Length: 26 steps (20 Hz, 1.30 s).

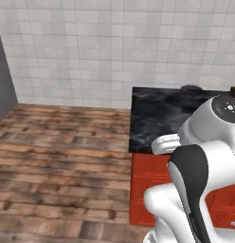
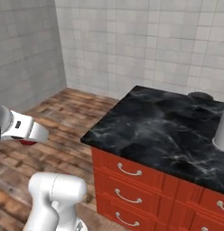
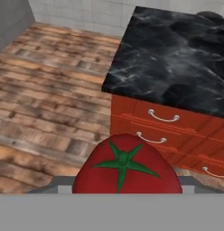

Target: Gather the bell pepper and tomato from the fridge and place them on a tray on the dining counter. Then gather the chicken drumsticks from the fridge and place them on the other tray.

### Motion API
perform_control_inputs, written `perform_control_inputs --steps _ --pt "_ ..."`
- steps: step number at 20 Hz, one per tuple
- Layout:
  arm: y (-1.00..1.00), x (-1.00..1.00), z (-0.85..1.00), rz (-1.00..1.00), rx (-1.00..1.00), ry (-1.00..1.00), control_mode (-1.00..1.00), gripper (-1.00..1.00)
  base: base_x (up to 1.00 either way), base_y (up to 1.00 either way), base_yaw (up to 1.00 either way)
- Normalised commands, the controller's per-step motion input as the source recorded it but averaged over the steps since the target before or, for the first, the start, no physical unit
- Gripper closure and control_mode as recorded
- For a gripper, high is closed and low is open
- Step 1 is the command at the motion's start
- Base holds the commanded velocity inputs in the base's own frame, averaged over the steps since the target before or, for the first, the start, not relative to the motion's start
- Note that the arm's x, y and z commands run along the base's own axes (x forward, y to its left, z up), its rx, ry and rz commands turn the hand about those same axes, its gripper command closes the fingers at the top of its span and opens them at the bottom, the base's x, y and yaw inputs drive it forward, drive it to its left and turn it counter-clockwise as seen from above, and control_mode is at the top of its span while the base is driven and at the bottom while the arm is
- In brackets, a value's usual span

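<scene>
Fingers hold the tomato (image 3: 126, 166), spread wide around it; in the hand view their tips are hidden behind the fruit, which sits at the bottom centre with its green star-shaped calyx (image 3: 123, 161) turned toward the camera. The tomato is round, so no long axis can be told; its stem end points back along the hand, toward the lens.

From the right base camera the hand reaches out from the left edge as a white wrist segment (image 2: 23, 127), lying nearly level and aimed to the right, toward the cabinet. A sliver of red (image 2: 27, 142) shows just under its far end, where the tomato hangs below the hand. The gripper (image 2: 29, 140) is well clear of the floor and apart from the cabinet. From the left base camera the arm (image 1: 195, 180) rises bent in the lower right, its white links and dark joint in front of the cabinet, and one white end of the hand sticks out to their left.

Ahead of the hand stands a red drawer cabinet (image 3: 168, 131) with curved metal handles, under a black marble counter (image 2: 168, 126) with white veins. The tomato hangs in the air, over the wooden plank floor (image 1: 62, 161) in front of the cabinet's corner. On the counter's far right edge a pale grey upright object (image 2: 221, 131) stands, cut off by the frame, and a dark round thing (image 2: 200, 96) lies at the back. Pale tiled walls (image 2: 132, 40) close the room behind.
</scene>
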Motion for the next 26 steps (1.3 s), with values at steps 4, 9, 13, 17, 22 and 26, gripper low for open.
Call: perform_control_inputs --steps 4,9,13,17,22,26 --pt "0.0 0.0 0.0 0.0 0.0 0.0 1.0 1.0 0.46 1.0 -0.28" --pt "0.0 0.0 0.0 0.0 0.0 0.0 1.0 1.0 0.63 1.0 -0.33" --pt "0.0 0.0 0.0 0.0 0.0 0.0 1.0 1.0 0.7 0.99 -0.36" --pt "0.0 0.0 0.0 0.0 0.0 0.0 1.0 1.0 0.8 0.77 -0.45" --pt "0.0 0.0 0.0 0.0 0.0 0.0 1.0 1.0 0.78 0.62 -0.52" --pt "0.0 0.0 0.0 0.0 0.0 0.0 1.0 1.0 0.75 0.59 -0.53"
